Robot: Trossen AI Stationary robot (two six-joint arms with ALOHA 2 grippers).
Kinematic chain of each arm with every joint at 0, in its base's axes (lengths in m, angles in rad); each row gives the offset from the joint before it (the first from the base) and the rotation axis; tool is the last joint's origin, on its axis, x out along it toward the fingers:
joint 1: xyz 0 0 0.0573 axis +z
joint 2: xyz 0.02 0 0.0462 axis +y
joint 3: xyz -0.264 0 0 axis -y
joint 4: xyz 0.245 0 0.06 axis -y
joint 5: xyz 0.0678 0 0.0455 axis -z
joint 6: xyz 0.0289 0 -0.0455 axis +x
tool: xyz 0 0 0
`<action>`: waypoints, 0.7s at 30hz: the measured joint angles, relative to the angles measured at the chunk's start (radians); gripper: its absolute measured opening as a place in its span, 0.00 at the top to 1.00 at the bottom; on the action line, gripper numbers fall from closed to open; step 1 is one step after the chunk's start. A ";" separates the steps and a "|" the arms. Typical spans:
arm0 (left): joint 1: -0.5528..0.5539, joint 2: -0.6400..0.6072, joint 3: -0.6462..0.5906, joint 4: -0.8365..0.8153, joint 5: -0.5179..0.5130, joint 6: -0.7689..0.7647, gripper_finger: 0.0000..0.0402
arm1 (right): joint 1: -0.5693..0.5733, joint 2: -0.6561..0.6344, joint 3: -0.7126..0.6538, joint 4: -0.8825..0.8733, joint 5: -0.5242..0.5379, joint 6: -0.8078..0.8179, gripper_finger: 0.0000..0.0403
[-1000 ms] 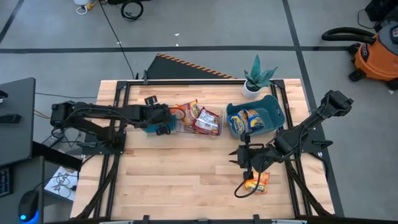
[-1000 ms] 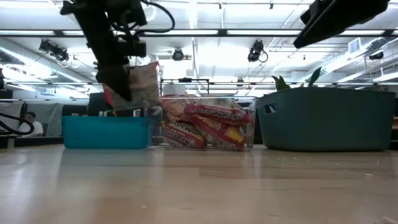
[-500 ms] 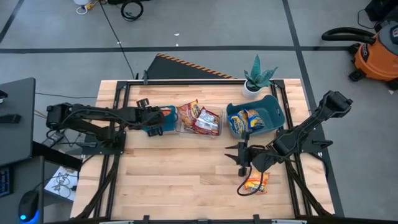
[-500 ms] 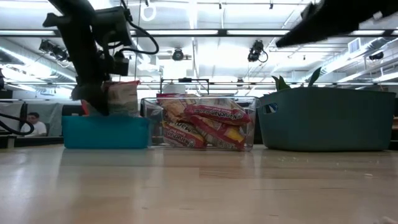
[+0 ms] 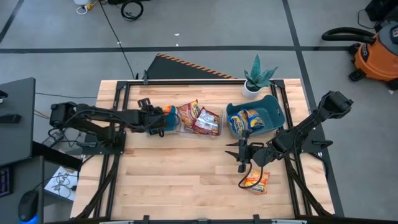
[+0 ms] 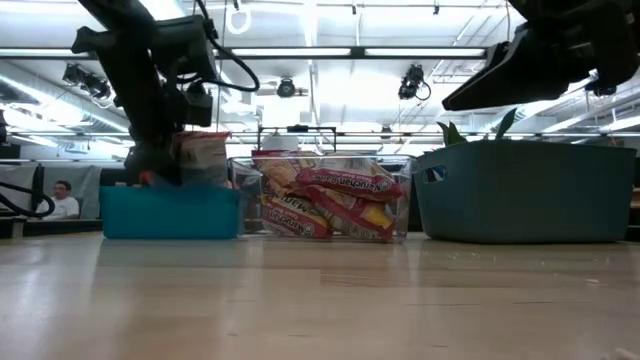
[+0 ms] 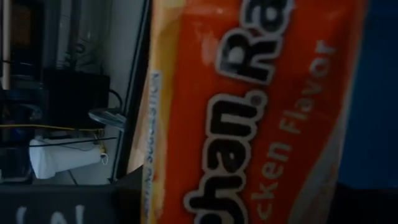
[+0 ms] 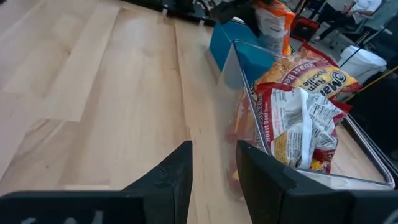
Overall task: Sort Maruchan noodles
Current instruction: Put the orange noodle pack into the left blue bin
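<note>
High view: I have the left end effector (image 5: 157, 120) over the teal bin (image 5: 153, 127), pinching an orange noodle packet (image 5: 166, 112) that stands upright just above the bin's rim. In the low view the same packet (image 6: 203, 158) pokes up over the bin's front wall (image 6: 170, 213), so it is not yet fully inside. The left wrist view is filled by the orange wrapper (image 7: 249, 112), which tells me the grip is close to the packet's face.

The clear bin (image 5: 199, 119) next door already holds the red packets (image 5: 206, 121), and the blue bin (image 5: 256, 118) holds the blue-and-yellow ones (image 5: 249, 120). One more orange packet (image 5: 256, 182) lies on the bench (image 5: 186, 174) near the right end effector (image 5: 241, 160), whose fingers (image 8: 174, 177) are spread apart and hold nothing.

My worries from here:
- If I release while the packet is this high and upright, I judge it could tip over the rim toward the clear bin and land among the red ones, or catch on the wall between the two bins.
- The crinkly film may cling to a finger and drag back out as I retract.
- Pushing down too far could shove the light teal bin along the bench.
- On the right, the flat packet on the bench may slide instead of lifting, since there is little edge to catch.
</note>
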 joint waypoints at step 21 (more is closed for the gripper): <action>0.019 0.016 0.078 -0.166 0.290 0.024 0.47 | -0.006 0.000 0.000 0.031 -0.022 -0.014 0.68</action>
